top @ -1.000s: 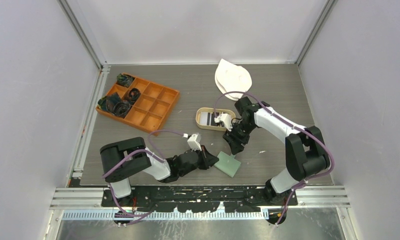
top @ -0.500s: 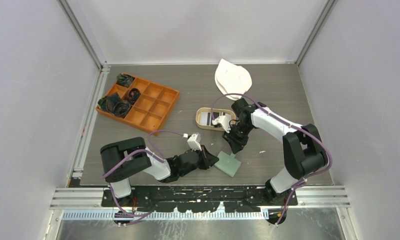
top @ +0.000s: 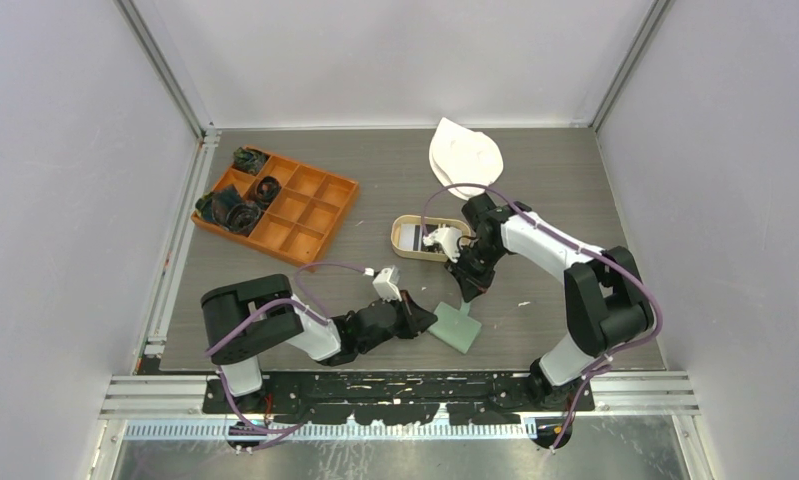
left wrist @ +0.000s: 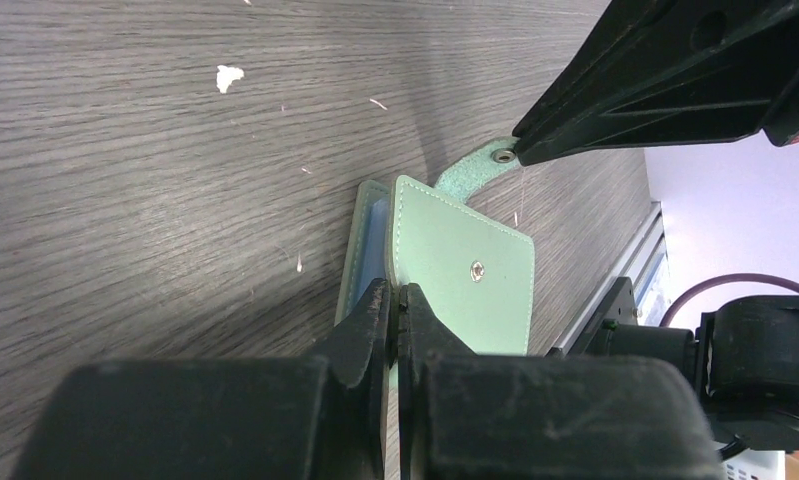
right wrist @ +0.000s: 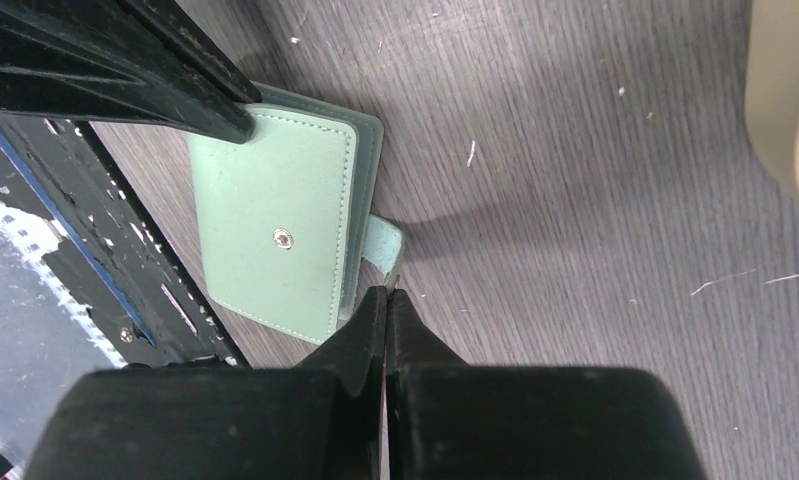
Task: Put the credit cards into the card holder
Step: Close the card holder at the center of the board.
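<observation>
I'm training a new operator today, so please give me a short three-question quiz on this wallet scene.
1. True or false: the snap tab of the card holder is buttoned down on the cover.
2. Which part of the card holder does each one pinch, the right gripper and the left gripper?
3. Where do the credit cards lie? A: in the oval tan tray; B: inside the card holder; C: between the right gripper's fingers.
Key: 1 false, the tab sticks out unfastened. 2 right: the snap tab; left: the cover's edge. 3 A.
</observation>
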{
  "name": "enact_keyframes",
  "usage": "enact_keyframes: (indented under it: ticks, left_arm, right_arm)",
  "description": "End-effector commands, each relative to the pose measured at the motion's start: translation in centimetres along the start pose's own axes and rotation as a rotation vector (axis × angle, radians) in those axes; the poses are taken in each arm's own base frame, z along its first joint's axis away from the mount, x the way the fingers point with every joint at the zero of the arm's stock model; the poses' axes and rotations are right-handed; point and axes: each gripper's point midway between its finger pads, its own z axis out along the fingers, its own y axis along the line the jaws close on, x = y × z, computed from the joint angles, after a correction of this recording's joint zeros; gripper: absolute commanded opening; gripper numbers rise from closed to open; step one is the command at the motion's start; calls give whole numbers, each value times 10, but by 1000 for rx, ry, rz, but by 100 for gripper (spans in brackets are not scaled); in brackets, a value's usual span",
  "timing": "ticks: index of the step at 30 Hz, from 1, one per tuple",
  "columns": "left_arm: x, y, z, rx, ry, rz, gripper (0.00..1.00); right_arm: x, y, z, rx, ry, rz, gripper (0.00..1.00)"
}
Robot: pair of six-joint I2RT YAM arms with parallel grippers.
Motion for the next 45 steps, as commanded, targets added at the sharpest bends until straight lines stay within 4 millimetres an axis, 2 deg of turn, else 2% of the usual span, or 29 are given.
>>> enact_keyframes:
  ticks: [1, 5, 8, 17, 28, 45]
  left_arm:
    - [-5, 9, 1, -28, -51, -30, 0]
    - [-11, 3, 3, -13, -75, -48, 0]
    - [-14, 2, 5, -17, -89, -47, 0]
    - [-14, 12, 9, -47, -108, -72, 0]
    - [-13, 11, 8, -36, -105, -70, 0]
    - [-15, 8, 7, -12, -114, -79, 0]
  right_arm:
    - [-27, 2, -14, 46, -125, -61, 1]
    - [-44, -1, -18, 124, -199, -109, 1]
    - [-48, 2, -18, 141, -218, -152, 1]
    - [-24, 13, -3, 70, -124, -252, 1]
    - [-16, 30, 8, 7, -72, -313, 1]
    - [-6, 35, 22, -11, 6, -361, 1]
